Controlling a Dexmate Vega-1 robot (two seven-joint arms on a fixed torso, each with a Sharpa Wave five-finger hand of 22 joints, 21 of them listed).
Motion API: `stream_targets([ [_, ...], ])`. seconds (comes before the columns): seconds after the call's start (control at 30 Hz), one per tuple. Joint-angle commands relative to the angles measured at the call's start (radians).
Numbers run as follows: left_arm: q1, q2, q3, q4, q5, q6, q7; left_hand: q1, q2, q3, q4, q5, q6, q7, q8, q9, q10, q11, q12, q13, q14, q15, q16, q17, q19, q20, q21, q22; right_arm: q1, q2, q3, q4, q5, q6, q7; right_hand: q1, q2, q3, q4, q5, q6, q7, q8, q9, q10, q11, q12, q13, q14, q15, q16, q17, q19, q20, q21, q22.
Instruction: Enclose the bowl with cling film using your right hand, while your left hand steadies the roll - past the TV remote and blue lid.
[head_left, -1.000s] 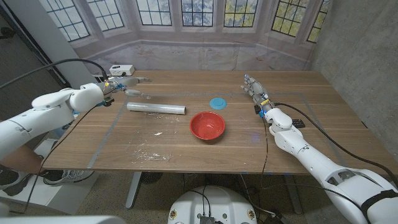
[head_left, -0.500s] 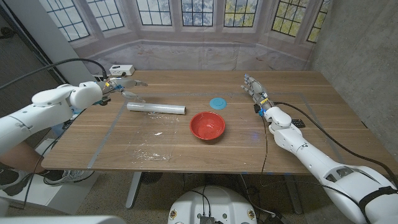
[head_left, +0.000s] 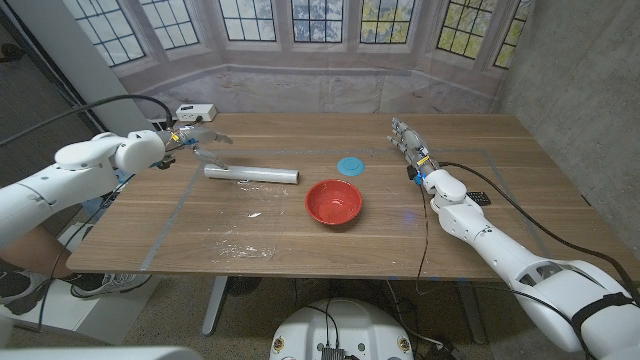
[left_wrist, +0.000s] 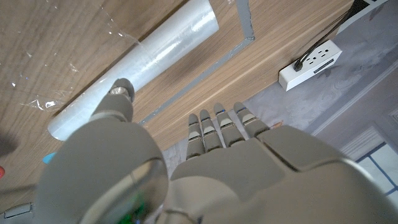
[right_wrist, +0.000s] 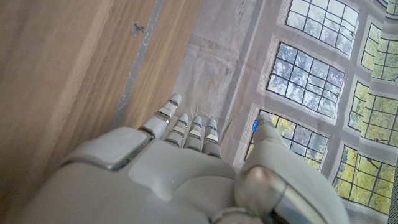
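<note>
The cling film roll (head_left: 251, 174) lies on the wooden table (head_left: 500, 135), left of centre, and also appears as the roll (left_wrist: 143, 62) in the left wrist view. My left hand (head_left: 205, 137) hovers open just beyond the roll's left end, fingers (left_wrist: 217, 124) spread and holding nothing. The red bowl (head_left: 334, 202) stands empty near the middle, with the blue lid (head_left: 349, 165) just behind it. My right hand (head_left: 407, 138) is held open over the far right of the table, fingers (right_wrist: 186, 130) straight. The black TV remote (head_left: 479, 198) lies beside my right forearm, partly hidden.
Crumpled scraps of film (head_left: 240, 240) lie on the near left of the table. A white power strip (head_left: 195, 111) sits at the far left edge, also seen as the power strip (left_wrist: 311, 62). Grey tape lines (head_left: 170, 215) mark out a rectangle on the tabletop.
My left hand has shifted a little above the roll's left end, and its fingers have turned. The right hand, roll, bowl and lid stay where they were.
</note>
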Motion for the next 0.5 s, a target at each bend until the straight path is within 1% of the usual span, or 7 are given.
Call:
stream_targets([
  [0.03,-0.03,-0.011,0.036,0.004,0.053,0.009,-0.038,0.016,-0.001,-0.003,0.001,0.005,0.013,-0.004,0.005,0.001,0.014,-0.002,0.007,0.004,0.011,0.0,0.0,0.004,0.009,0.0,-0.004,0.004,0.015,-0.001,0.001,0.012,-0.007,0.017,0.006,0.0,0.002,-0.002,-0.002,0.004,0.002,-0.002,0.002,0.003,-0.004,0.003,0.002,0.001,-0.004,-0.035,-0.002,0.002,-0.005,0.0,0.0,0.002],
  [0.1,-0.037,-0.015,0.045,0.004,0.071,0.018,-0.052,0.019,-0.001,-0.003,0.002,0.005,0.008,-0.004,0.001,0.001,0.012,-0.003,0.005,0.004,0.007,0.0,-0.003,0.004,0.009,0.0,-0.004,0.004,0.019,-0.001,0.0,0.016,-0.006,0.013,0.011,0.0,0.002,-0.002,-0.003,0.004,0.002,-0.002,0.002,0.003,-0.004,0.003,0.002,0.001,-0.004,-0.035,-0.002,0.002,-0.005,0.0,0.0,0.002],
  [0.23,-0.044,-0.019,0.056,0.002,0.098,0.037,-0.072,0.025,0.0,-0.006,0.004,0.005,0.002,-0.003,-0.005,0.002,0.003,0.003,-0.001,0.004,-0.001,0.004,-0.009,0.004,0.007,0.001,-0.006,0.004,0.028,0.002,-0.002,0.029,-0.002,0.01,0.023,0.001,0.003,-0.002,-0.003,0.004,0.002,-0.001,0.002,0.003,-0.005,0.002,0.002,0.001,-0.005,-0.035,-0.002,0.002,-0.007,0.001,0.0,0.002],
  [0.5,-0.05,-0.015,0.06,0.015,0.112,0.033,-0.076,0.029,0.001,-0.009,0.007,0.005,-0.008,0.0,-0.012,0.002,-0.001,0.007,-0.006,0.004,-0.01,0.01,-0.015,0.004,0.003,-0.003,-0.008,0.004,0.041,0.005,-0.007,0.033,-0.013,0.014,0.022,0.002,0.003,-0.002,-0.004,0.004,0.001,-0.001,0.003,0.003,-0.005,0.004,0.003,0.001,-0.005,-0.035,-0.002,0.001,-0.009,0.001,0.0,0.002],
])
